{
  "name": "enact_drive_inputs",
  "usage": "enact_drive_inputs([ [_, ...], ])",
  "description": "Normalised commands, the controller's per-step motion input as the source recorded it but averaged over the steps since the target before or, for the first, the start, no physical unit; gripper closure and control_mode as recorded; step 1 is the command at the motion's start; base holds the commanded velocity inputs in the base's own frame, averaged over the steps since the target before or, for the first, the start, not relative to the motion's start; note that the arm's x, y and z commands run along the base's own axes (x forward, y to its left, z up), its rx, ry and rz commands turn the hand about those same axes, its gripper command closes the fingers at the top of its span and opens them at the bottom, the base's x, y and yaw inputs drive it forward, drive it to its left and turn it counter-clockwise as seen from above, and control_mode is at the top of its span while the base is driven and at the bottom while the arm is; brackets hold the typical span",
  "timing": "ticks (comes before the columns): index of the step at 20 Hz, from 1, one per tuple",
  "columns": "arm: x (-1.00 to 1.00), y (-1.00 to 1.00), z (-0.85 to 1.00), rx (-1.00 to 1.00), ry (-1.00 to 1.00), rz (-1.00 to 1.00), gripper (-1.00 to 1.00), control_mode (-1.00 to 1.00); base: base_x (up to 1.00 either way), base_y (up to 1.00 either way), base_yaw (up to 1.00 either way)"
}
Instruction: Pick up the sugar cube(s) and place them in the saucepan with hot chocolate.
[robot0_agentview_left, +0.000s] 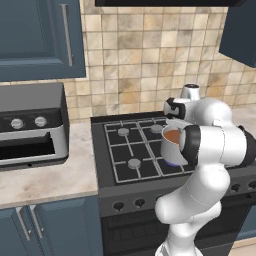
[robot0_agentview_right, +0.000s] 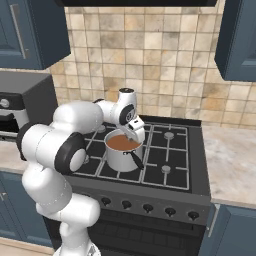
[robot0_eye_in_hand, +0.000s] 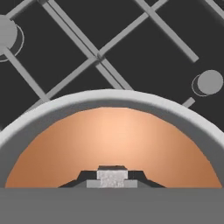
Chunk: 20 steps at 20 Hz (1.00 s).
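The saucepan (robot0_agentview_right: 121, 156) stands on the front burner of the black stove (robot0_agentview_right: 170, 165), steel-walled, with brown liquid (robot0_agentview_left: 171, 135) inside and its dark handle (robot0_agentview_right: 134, 159) pointing to the front. My gripper (robot0_agentview_right: 136, 134) hangs just above the pan's rim. In the hand view the pan's rim (robot0_eye_in_hand: 109, 98) and brown liquid lie straight below, and my gripper (robot0_eye_in_hand: 112, 178) is shut on a small greyish-white sugar cube (robot0_eye_in_hand: 112, 176) held between its dark fingertips (robot0_eye_in_hand: 85, 178). A second cube is out of view.
A steel toaster oven (robot0_agentview_left: 30, 125) sits on the beige counter (robot0_agentview_left: 75, 170) left of the stove. More counter (robot0_agentview_right: 230, 155) lies to the right. Blue cabinets (robot0_agentview_left: 35, 35) hang above, and knobs (robot0_agentview_right: 147, 206) line the stove front.
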Motion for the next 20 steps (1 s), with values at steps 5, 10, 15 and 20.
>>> enact_drive_inputs([
  [5, 0.00, 0.00, 0.00, 0.00, 0.00, 0.00, -1.00, -1.00, 0.00, 0.00, 0.00],
  [10, 0.00, 0.00, 0.01, 0.00, 0.00, 0.00, -1.00, -1.00, 0.00, 0.00, 0.00],
  [15, 0.00, 0.00, 0.24, 0.00, 0.00, 0.00, -1.00, -1.00, 0.00, 0.00, 0.00],
  [20, -0.17, 0.00, 0.64, 0.00, 0.00, 0.00, -1.00, -1.00, 0.00, 0.00, 0.00],
])
